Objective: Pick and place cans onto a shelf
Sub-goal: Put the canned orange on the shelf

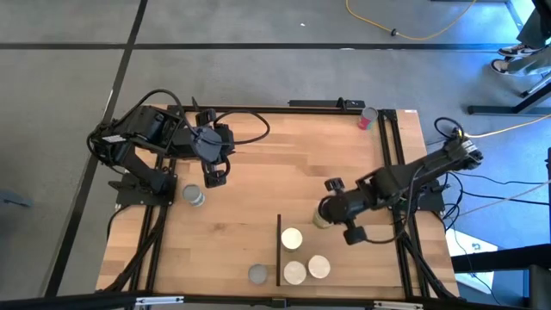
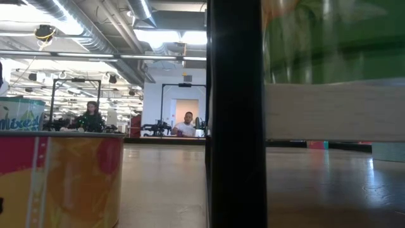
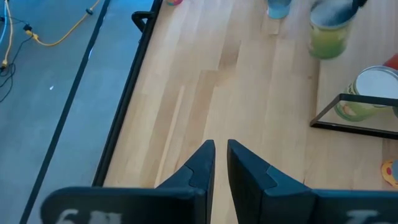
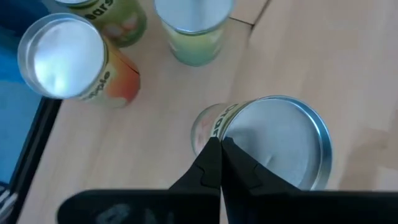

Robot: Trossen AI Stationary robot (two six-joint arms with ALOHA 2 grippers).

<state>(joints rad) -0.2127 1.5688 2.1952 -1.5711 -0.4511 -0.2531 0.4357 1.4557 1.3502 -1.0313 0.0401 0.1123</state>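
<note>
Standing upright on the shelf [image 1: 344, 263], three cans [image 1: 291, 238], round pale tops facing straight up, long axes vertical. Lying flat near the table [image 1: 258, 172]'s front edge on the right arm's side, with the black strip [image 1: 279, 250] along one short edge running front to back in the high view and the panel stretching away from it toward the right arm; otherwise hard to tell from the same wood around it. Just outside the strip, a grey-topped can [image 1: 257, 274]; at the far edge, a red can [image 1: 368, 118]; beside the left arm's base, one more can [image 1: 194, 196]. Poised at the shelf's far side, the right gripper [image 1: 325, 209], clenched, fingertips pressed together over the rim of a green-sided can [image 1: 319, 221]; whether touching, impossible to say. In the right wrist view: that can's broad silver lid and, just beyond, a green side and an orange-and-green label. Only in the low view: the panel's pale edge raised a little off the table, a green can on it, and people [image 2: 92, 117] in the room behind. Well apart at the far left, the left gripper [image 1: 213, 177], fingers nearly together with a slim gap and nothing between.
</note>
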